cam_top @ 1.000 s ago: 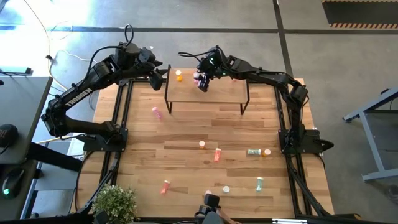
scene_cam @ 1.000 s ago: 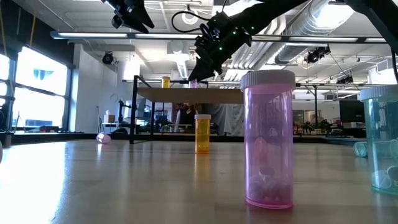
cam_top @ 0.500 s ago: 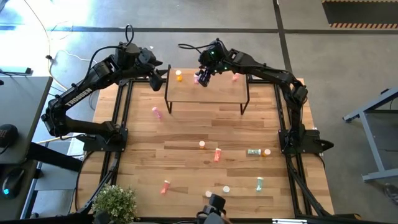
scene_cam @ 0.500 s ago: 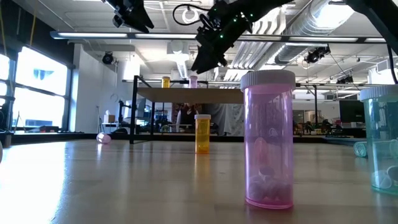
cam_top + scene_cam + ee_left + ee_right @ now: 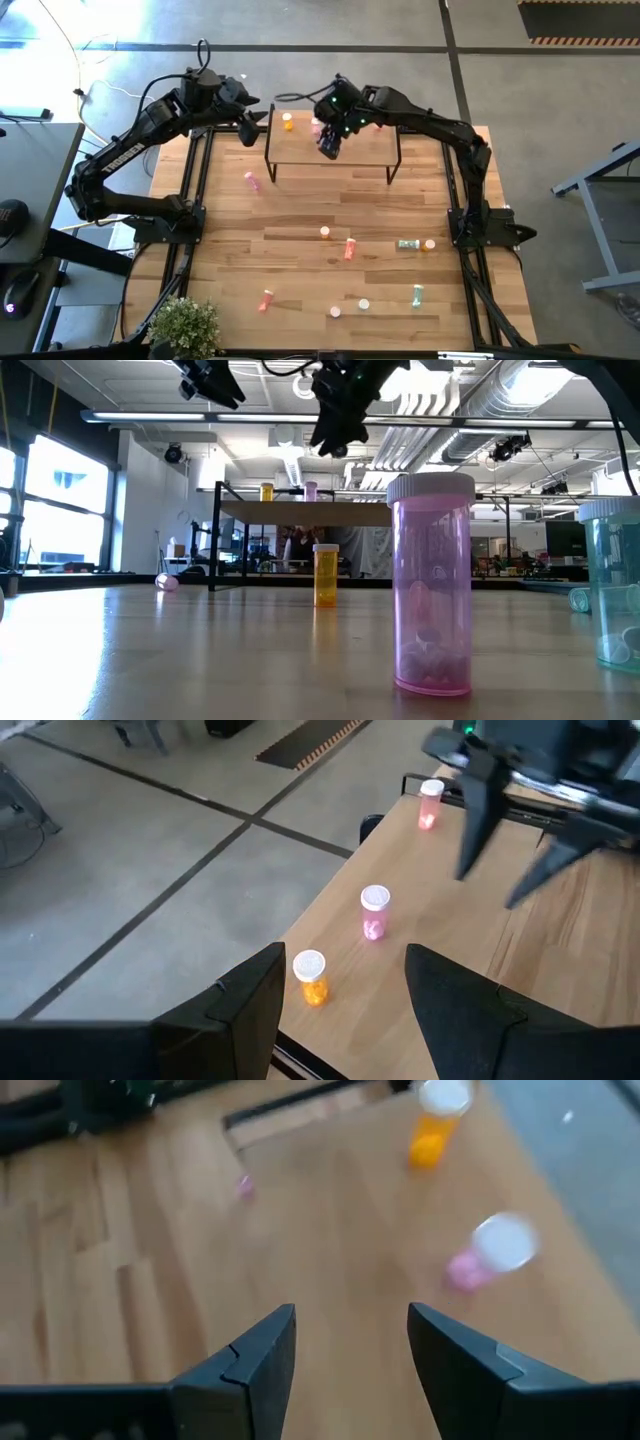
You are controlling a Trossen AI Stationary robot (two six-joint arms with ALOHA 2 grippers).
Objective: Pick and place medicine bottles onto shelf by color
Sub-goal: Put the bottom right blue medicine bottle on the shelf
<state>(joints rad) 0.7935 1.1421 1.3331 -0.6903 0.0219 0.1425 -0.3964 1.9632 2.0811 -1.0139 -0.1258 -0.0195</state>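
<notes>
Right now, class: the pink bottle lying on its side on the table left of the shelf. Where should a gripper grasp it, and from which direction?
Grip the lying pink bottle across its round body, mid-length, coming straight down from above. It lies flat on the table with open wood all around, so fingers can straddle its narrow width; turn them crosswise to its long axis.

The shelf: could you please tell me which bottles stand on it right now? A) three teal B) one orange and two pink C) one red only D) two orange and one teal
B: the left wrist view shows an orange bottle and two pink bottles upright along the shelf edge.
</notes>
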